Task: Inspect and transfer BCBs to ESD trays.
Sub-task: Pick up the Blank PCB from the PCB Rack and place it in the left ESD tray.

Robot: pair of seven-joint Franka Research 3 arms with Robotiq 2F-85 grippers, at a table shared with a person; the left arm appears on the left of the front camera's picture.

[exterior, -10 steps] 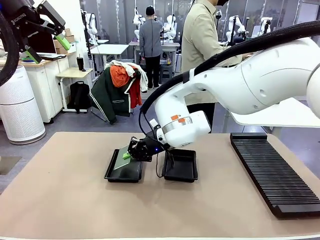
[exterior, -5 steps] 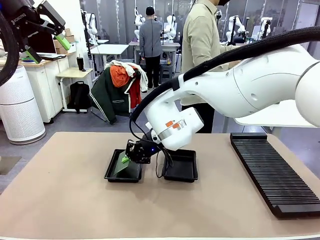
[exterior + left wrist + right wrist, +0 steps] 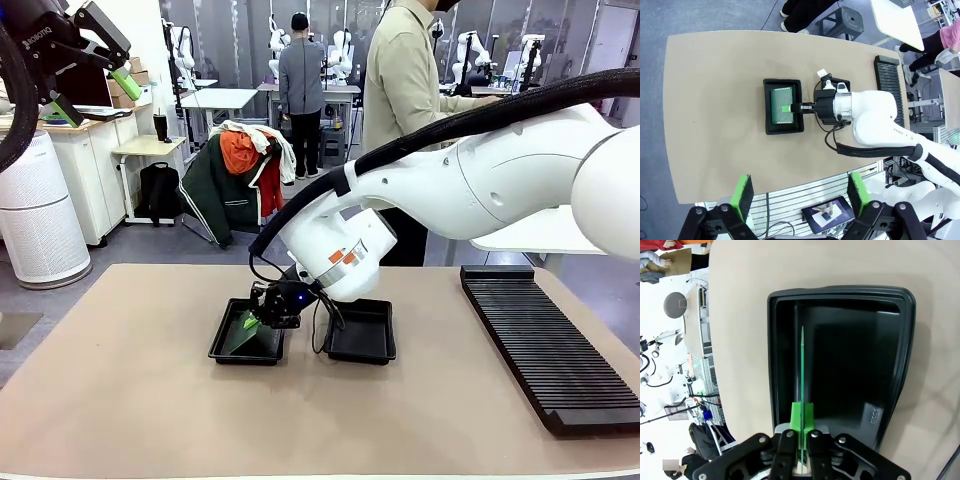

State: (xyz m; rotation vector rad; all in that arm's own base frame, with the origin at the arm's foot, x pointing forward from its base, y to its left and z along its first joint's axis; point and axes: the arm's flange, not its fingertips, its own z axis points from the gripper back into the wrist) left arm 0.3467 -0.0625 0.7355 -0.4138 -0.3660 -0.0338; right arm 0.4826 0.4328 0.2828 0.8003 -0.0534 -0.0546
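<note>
My right gripper (image 3: 251,321) is shut on the edge of a green BCB (image 3: 236,339), which it holds tilted inside the left ESD tray (image 3: 245,358). From above, the BCB (image 3: 779,104) covers most of that tray's (image 3: 782,131) floor, with the right gripper (image 3: 788,108) at its side. The right wrist view shows the BCB (image 3: 802,365) edge-on between the green fingertips (image 3: 796,416), over the black tray (image 3: 840,291). The second ESD tray (image 3: 360,357) lies just to the right, with nothing in it. High at the upper left, my left gripper (image 3: 118,68) (image 3: 800,195) is open and holds nothing.
A long black ribbed rack (image 3: 545,340) lies along the table's right side. A person in a beige shirt (image 3: 402,90) stands at the far edge behind the right arm. The tan table (image 3: 130,400) has free room at the left and front.
The right arm has lowered and tipped the BCB further down into the left tray. The left arm has not moved.
</note>
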